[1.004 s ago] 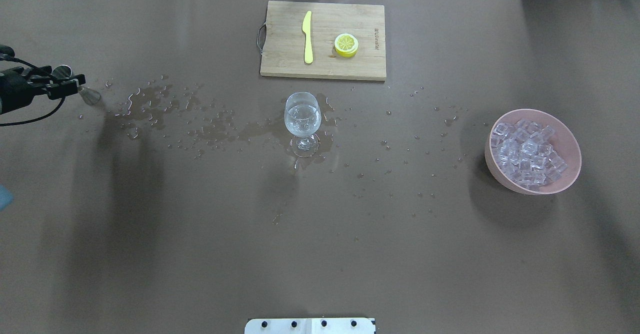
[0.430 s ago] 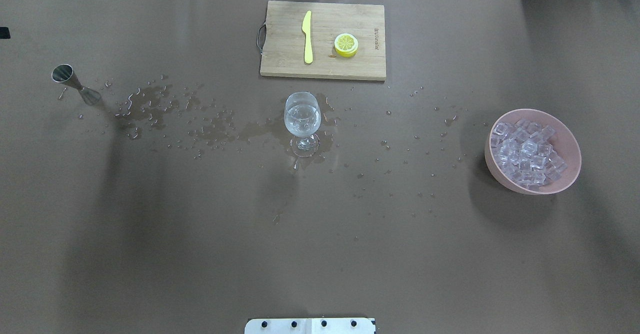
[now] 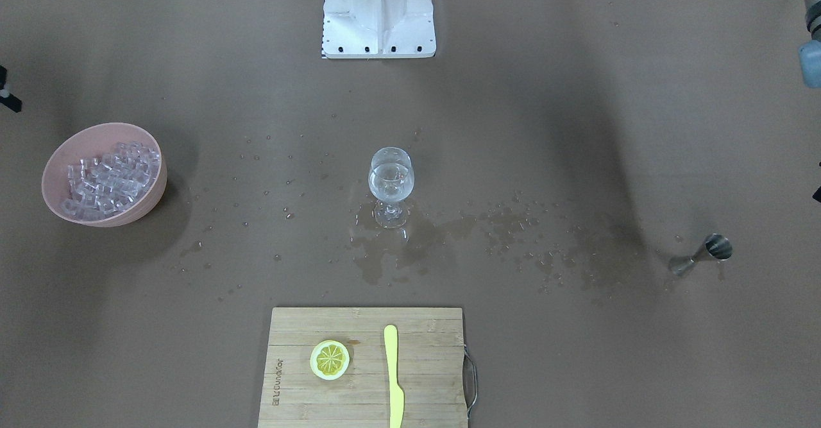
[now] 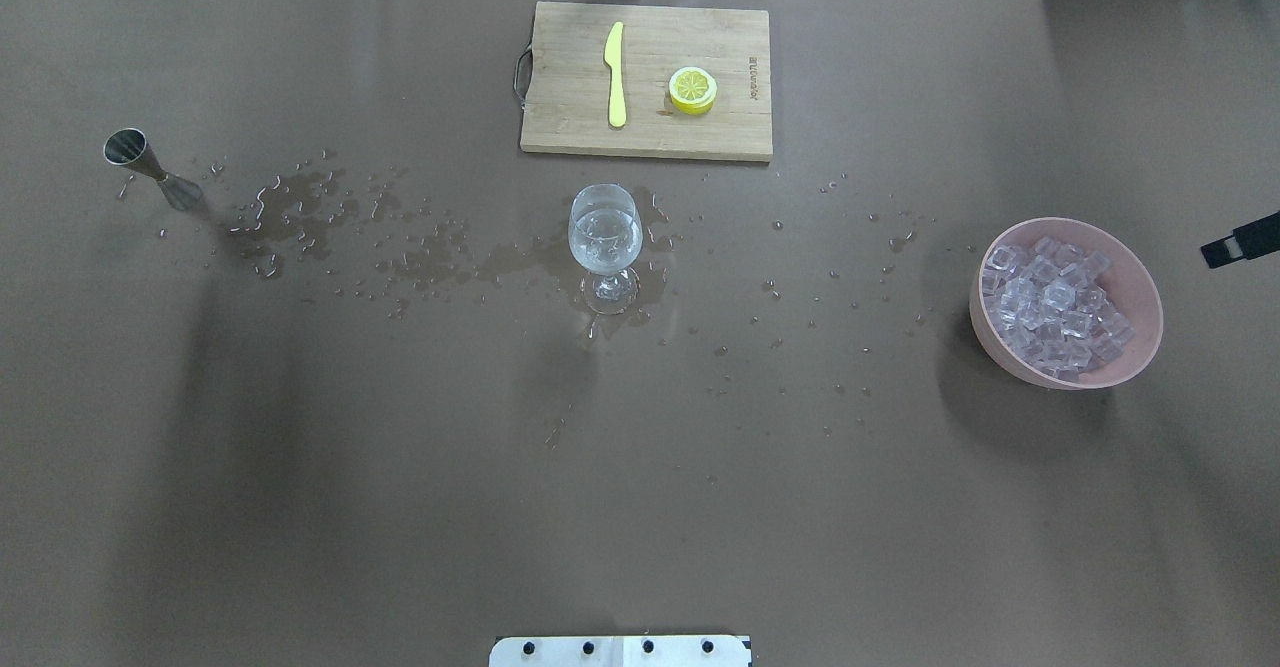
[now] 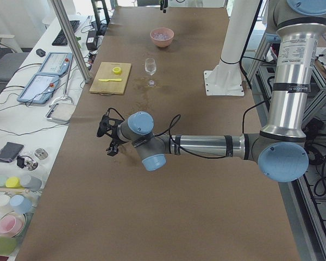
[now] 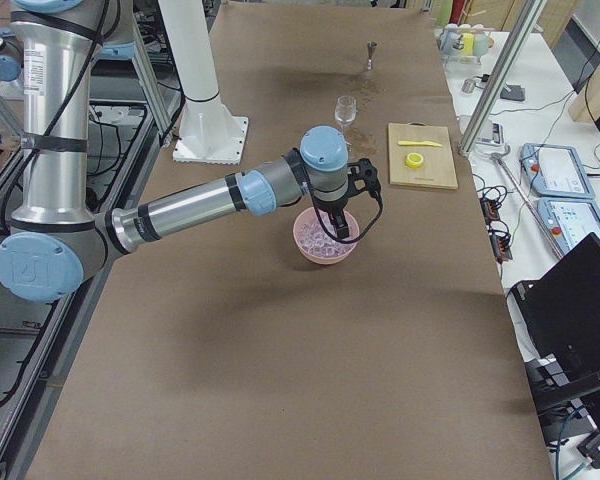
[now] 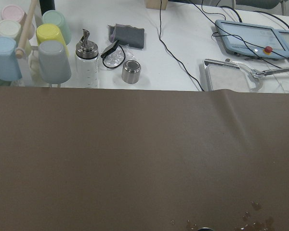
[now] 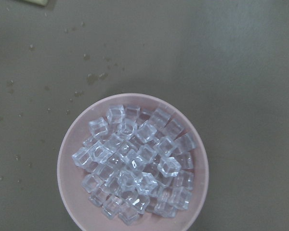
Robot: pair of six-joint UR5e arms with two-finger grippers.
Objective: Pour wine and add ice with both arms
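A: Wine, where?
B: In the wine glass [image 4: 604, 237], upright at the centre of the overhead frame. The wine [image 3: 390, 183] is a clear, shallow pool in its bowl. The foot stands in a wet patch, and spilled drops [image 4: 300, 202] trail toward the frame's left.
A: Ice?
B: The ice [image 8: 135, 163] is heaped in the pink bowl [image 4: 1140, 277], right side of the overhead frame, well apart from the glass.
A: Right gripper?
B: The right gripper [image 6: 337, 225] hangs above the bowl, pointing down, at the centre of the right-side view. Its wrist camera looks straight down on the cubes. The overhead catches only a black tip at the right edge. The fingers are spread wide and hold nothing.
A: Left gripper?
B: The left gripper [image 5: 106, 136] hangs well above the brown table, centre-left of the left-side view, and shows nowhere else. Finger gap: wide.
A: Anything else?
B: A steel jigger [image 4: 150, 169] stands at the overhead's left. A wooden cutting board [image 4: 690, 137] is at top centre, with a yellow knife [image 4: 615, 72] and a lemon slice [image 4: 692, 89] lying apart on it.
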